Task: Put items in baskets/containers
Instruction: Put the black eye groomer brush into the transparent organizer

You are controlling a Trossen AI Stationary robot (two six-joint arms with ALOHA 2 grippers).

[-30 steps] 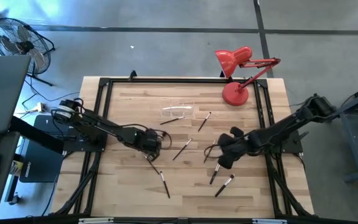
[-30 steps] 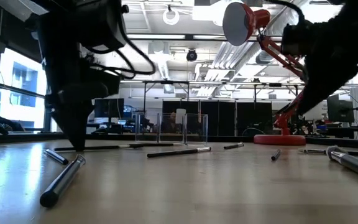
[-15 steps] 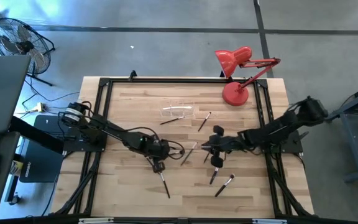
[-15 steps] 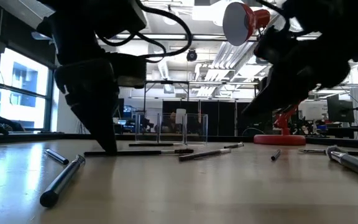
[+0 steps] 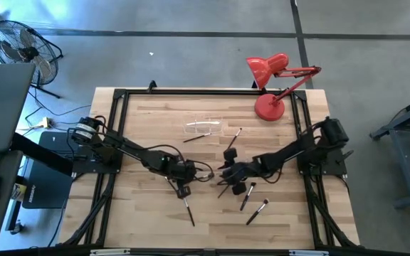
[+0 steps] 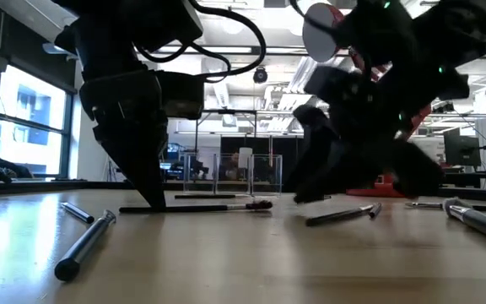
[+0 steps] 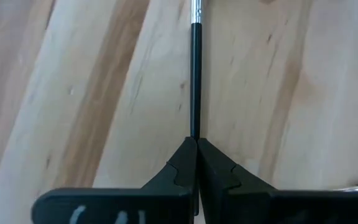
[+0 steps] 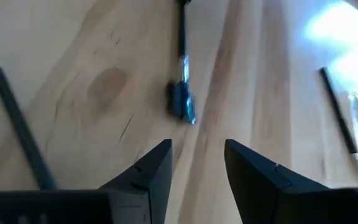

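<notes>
Both grippers sit mid-table: left gripper (image 7: 196, 149) pinched on a brush (image 7: 195, 74), right gripper (image 8: 197, 158) spread, brush tip (image 8: 182, 102) just ahead, blurry.

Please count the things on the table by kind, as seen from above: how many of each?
Makeup brushes: at least 7, some may be hidden
Clear holder: 1
Red desk lamp: 1
Total: at least 9
</notes>
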